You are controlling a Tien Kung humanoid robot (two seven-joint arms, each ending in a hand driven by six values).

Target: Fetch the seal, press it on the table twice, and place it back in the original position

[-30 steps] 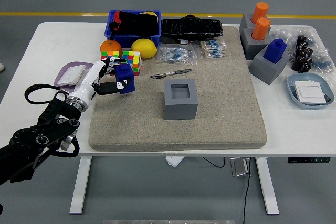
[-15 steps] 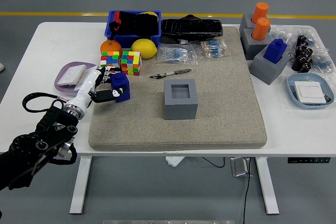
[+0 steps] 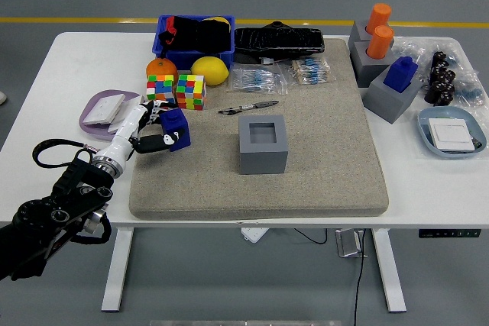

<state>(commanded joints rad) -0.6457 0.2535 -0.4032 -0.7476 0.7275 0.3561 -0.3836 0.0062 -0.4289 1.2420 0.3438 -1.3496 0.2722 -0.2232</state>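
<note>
My left hand (image 3: 157, 131) is shut on a small blue seal (image 3: 176, 128), holding it low over the left side of the beige mat (image 3: 328, 150). Whether the seal's base touches the mat I cannot tell. The arm comes in from the lower left. Right of the seal stands a grey square holder (image 3: 263, 143) with an empty recess in its top. A second blue seal (image 3: 399, 74) sits in another grey holder at the far right. My right arm is out of view.
Two colourful puzzle cubes (image 3: 177, 89), an orange (image 3: 160, 67) and a lemon (image 3: 209, 70) lie just behind the hand. A purple dish (image 3: 95, 118) is to its left, a pen (image 3: 248, 106) on the mat, a blue bin (image 3: 194, 37) at the back, orange cylinders (image 3: 377, 30) at the far right.
The left hand has come down and drawn slightly left with the blue seal, from above the mat to just at its surface.
</note>
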